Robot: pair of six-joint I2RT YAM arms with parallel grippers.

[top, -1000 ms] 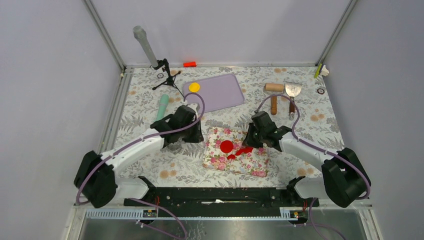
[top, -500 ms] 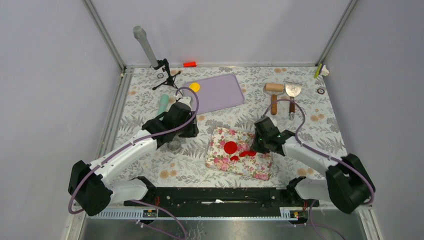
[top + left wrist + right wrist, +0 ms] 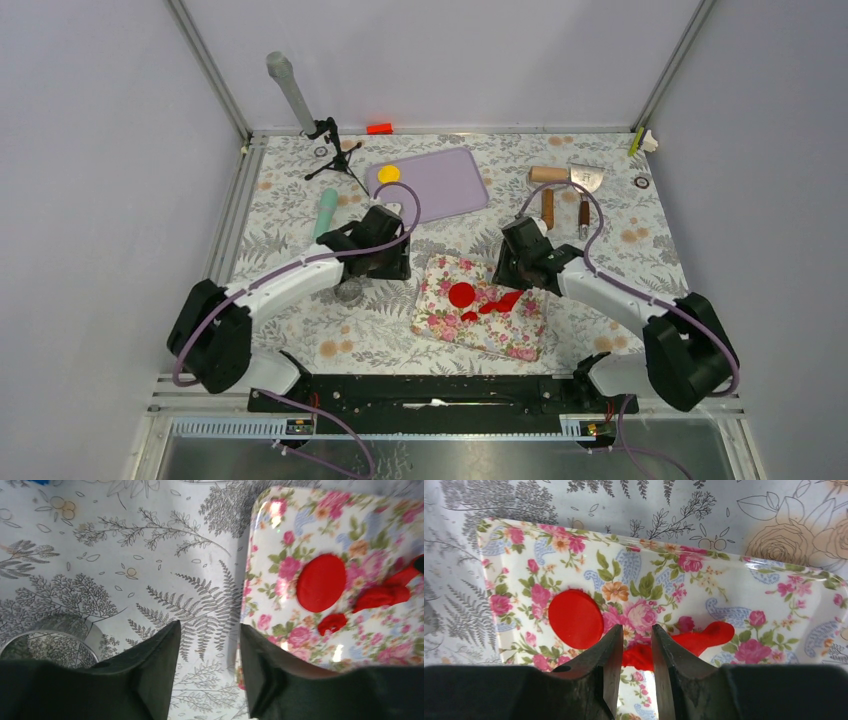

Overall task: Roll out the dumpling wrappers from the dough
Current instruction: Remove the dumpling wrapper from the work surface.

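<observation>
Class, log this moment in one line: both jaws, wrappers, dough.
left jaws open, empty, at tray edge | right jaws open, over dough scraps | red wrapper on tray | yellow wrapper on purple mat

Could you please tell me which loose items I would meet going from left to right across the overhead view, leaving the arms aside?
teal cylinder → yellow wrapper → red wrapper → wooden roller → scraper
</observation>
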